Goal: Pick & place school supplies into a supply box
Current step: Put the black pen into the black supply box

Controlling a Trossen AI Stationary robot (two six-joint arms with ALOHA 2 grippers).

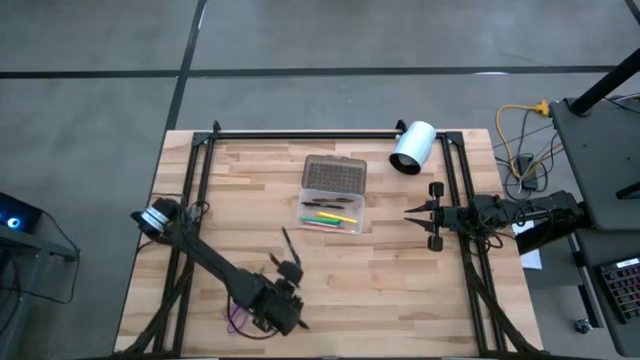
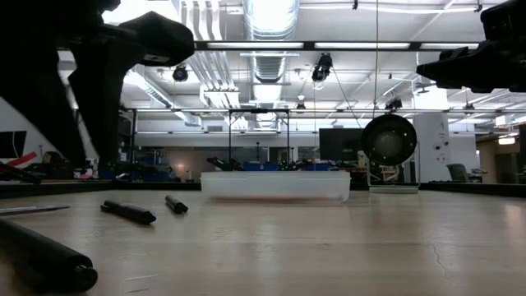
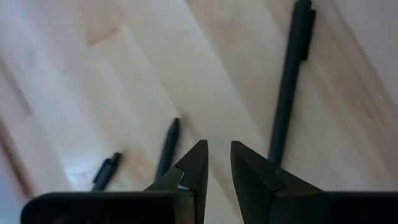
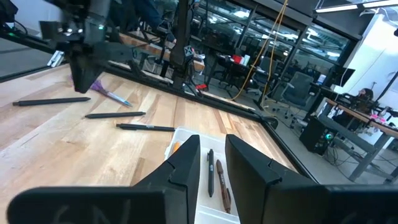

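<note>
Left gripper (image 1: 287, 268), fingers slightly parted and grasping nothing, hangs low centre over black pens (image 1: 287, 243). Right gripper (image 1: 412, 213) (also parted, empty) waits at right, beside the open supply box (image 1: 331, 210) mid-frame.

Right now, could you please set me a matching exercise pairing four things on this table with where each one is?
Things:
1. supply box
2. white cylinder
3. left tool
4. right tool

Places:
A. far right corner of the table
B. over loose black pens, near side
C. middle of the table, lid open, pens inside
D. right of the box, fingers pointing toward it

Pairs: 1-C, 2-A, 3-B, 4-D
</note>
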